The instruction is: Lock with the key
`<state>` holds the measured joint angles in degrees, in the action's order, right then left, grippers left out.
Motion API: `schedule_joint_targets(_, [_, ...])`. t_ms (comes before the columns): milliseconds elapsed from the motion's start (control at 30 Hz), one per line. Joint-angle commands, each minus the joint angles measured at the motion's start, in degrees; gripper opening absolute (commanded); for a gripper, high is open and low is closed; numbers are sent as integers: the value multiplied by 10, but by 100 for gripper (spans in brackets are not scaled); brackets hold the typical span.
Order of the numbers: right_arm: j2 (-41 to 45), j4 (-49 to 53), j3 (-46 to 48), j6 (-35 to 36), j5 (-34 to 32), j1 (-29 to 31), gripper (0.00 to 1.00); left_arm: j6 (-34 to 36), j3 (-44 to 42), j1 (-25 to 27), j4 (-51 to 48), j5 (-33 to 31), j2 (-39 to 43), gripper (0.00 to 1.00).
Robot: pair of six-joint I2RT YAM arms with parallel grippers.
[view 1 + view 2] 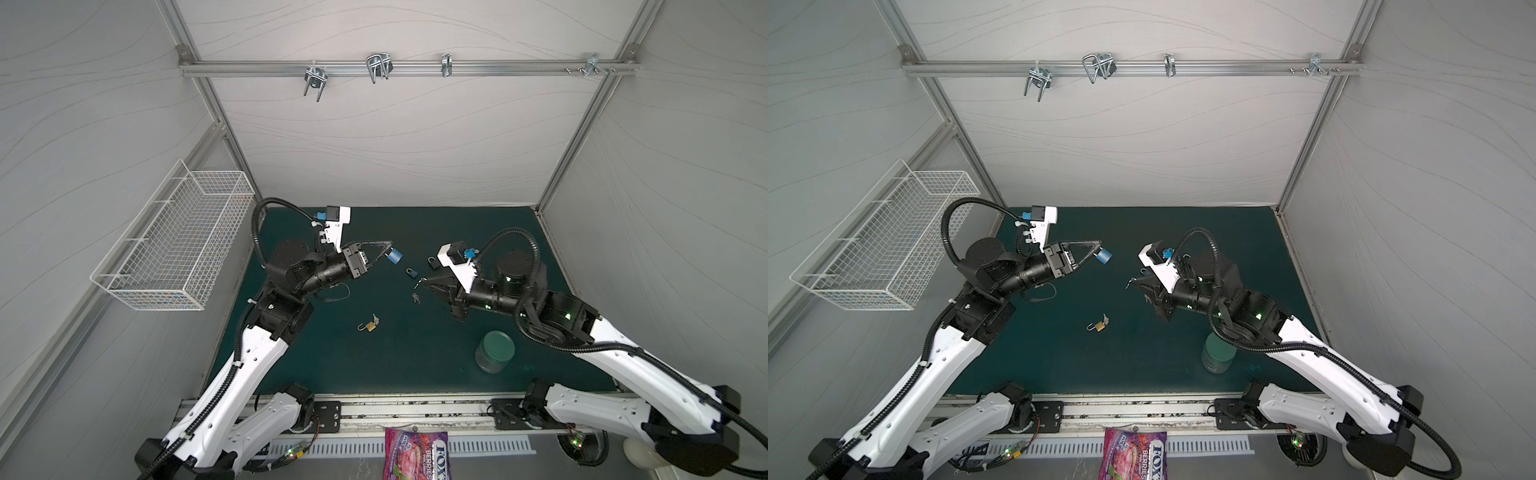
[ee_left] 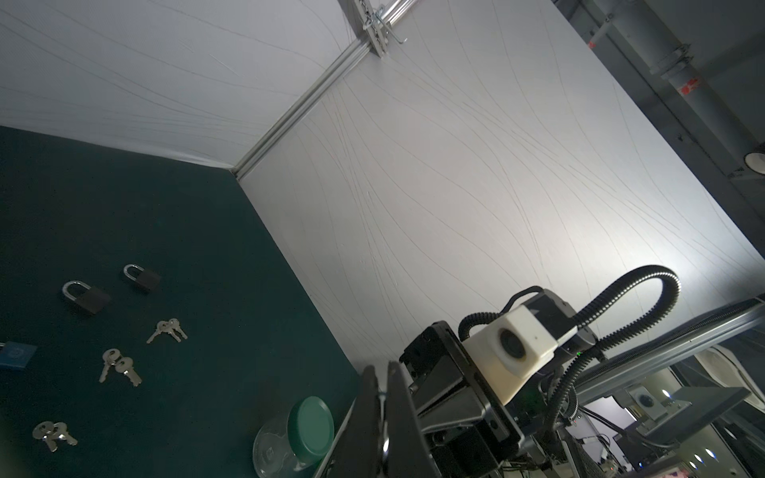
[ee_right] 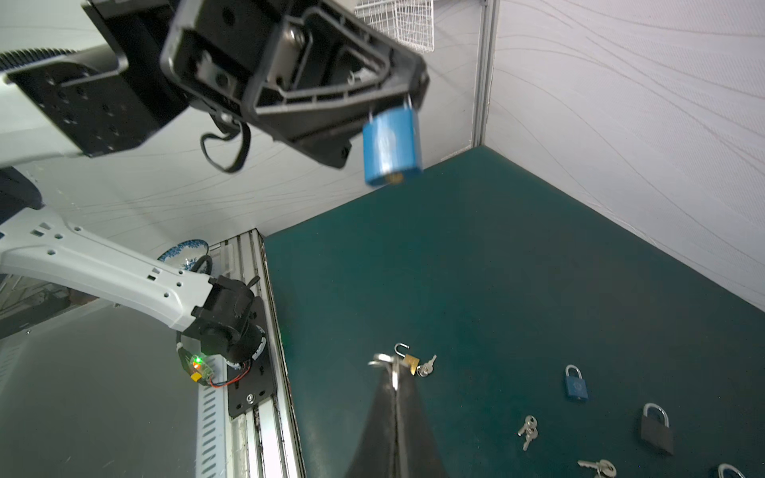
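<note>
Blue padlock point(image 3: 391, 142), shackle inside left claw point(image 3: 409, 98)

Blurry blue padlock point(image 3: 391, 142), markings illegible

- We see the left gripper point(image 1: 389, 250) raised over the mat's point(image 1: 415, 370) left half, a padlock point(image 1: 396, 256) hanging from its tips.
- Facing it from the right, the right gripper point(image 1: 425, 283) pinches a key point(image 1: 419, 283).
- On the mat between them lies a second padlock point(image 1: 411, 272), a third padlock point(image 1: 433, 262) just right of it, a key bunch point(image 1: 415, 297) nearer us.
- An open padlock point(image 1: 369, 326) lies front of centre; a jar point(image 1: 494, 353) stands front right.
</note>
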<state>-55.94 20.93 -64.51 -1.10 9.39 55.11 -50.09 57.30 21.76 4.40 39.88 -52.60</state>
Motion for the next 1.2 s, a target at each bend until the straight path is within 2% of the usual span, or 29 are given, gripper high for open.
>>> schedule_joint_targets(0, [17,20,15,5,-8,3,0,-9,18,-9,24,24,10,0])
schedule_joint_targets(67, [17,24,18,2,-11,3,0,-3,17,-9,15,20,8,0])
schedule_joint_targets(167, [0,58,11,2,-21,3,0,39,23,-9,-65,-6,10,0])
schedule_joint_targets(333, [-53,121,15,-22,-55,1,0,121,24,-9,-253,-98,20,0])
schedule_joint_targets(433, [-99,139,21,-50,-71,1,0,136,-4,-9,-307,-140,28,0])
schedule_joint_targets(600, [-161,117,37,-72,-63,-2,0,107,-71,-10,-317,-174,25,0])
schedule_joint_targets(733, [-228,94,34,-108,-33,-29,0,80,-123,-26,-292,-180,17,0])
schedule_joint_targets(867, [-304,91,8,-119,-3,-45,0,45,-172,-71,-245,-142,5,0])
schedule_joint_targets(1167, [-433,70,-58,-137,5,-61,0,10,-240,-167,-156,-63,-15,0])
